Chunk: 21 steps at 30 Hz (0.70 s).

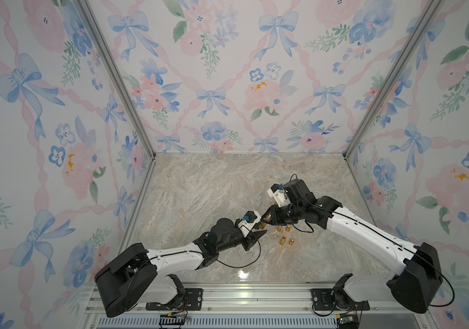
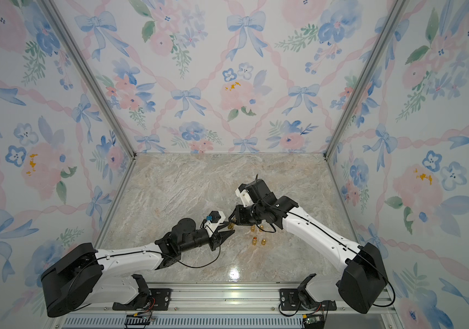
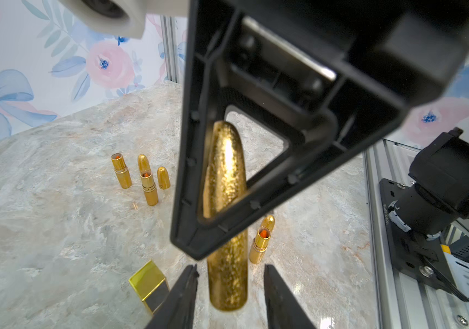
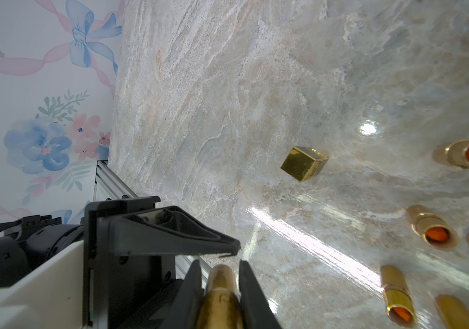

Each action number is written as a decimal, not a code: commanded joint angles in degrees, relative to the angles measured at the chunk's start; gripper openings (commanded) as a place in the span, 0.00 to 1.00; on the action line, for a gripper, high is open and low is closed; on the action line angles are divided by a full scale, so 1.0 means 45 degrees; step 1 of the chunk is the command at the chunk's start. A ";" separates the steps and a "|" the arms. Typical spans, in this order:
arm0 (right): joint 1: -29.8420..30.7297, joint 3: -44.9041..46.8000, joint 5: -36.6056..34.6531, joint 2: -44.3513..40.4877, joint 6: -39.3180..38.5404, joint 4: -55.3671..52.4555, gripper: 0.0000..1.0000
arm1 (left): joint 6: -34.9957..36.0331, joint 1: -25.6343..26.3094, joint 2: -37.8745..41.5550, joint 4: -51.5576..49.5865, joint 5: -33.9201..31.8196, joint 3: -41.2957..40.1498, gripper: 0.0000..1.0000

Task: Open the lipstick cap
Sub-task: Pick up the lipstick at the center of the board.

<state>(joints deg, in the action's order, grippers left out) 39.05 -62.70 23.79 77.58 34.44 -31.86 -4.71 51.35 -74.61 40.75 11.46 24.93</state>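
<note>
Right claw (image 4: 219,265): clenched on the lipstick (image 3: 227,284), one black finger pressed to each flank.
Left claw (image 3: 230,267): released; its fingers (image 3: 185,296) straddle the lipstick's flat end with a gap showing on each side.
Lipstick position: off the tabletop and bridging the two claws. Its rounded nose shows through the right claw's open triangular finger frame.
Lipstick finish: bullet-shaped metallic gold with a hammered, pebbled skin.
Claw build: matte black plastic, wedge-shaped, ribbed.
Gold block (image 3: 149,280): a square-edged, mirror-gold piece with a dark side face, on the tabletop just beside the left claw.
Opened lipsticks (image 3: 149,188): smooth gold tubes with ringed collars and orange cores, standing upright beyond the left claw. One (image 3: 260,245) stands near the right claw.
Loose caps (image 3: 163,178): gold domes, upright beside the tubes.
Tabletop (image 1: 213,185): glossy, veined marble pattern in grey and beige.
Walls (image 1: 213,71): watercolour floral-and-bow print in pink and blue.
Writing: small print on the right arm's housing (image 3: 385,213), too small to read.
</note>
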 commanded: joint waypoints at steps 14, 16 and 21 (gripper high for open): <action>-0.0037 0.0334 0.0139 -0.0538 0.0448 0.0396 0.25 | -0.0068 0.0107 -0.0226 0.0536 -0.0096 0.0223 0.02; -0.0032 0.0249 -0.0049 -0.0660 0.0376 0.0319 0.28 | -0.0082 0.0112 -0.0169 0.0534 -0.0144 0.0133 0.00; -0.0032 -0.0030 -0.0646 -0.0966 -0.0172 -0.0157 0.39 | -0.0119 0.0112 -0.0083 0.0516 -0.0368 -0.0084 0.00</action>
<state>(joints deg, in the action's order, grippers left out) 39.05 -61.01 23.09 74.83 35.73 -30.15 -5.06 51.51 -75.70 42.37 10.72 25.45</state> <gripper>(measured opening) 0.383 0.190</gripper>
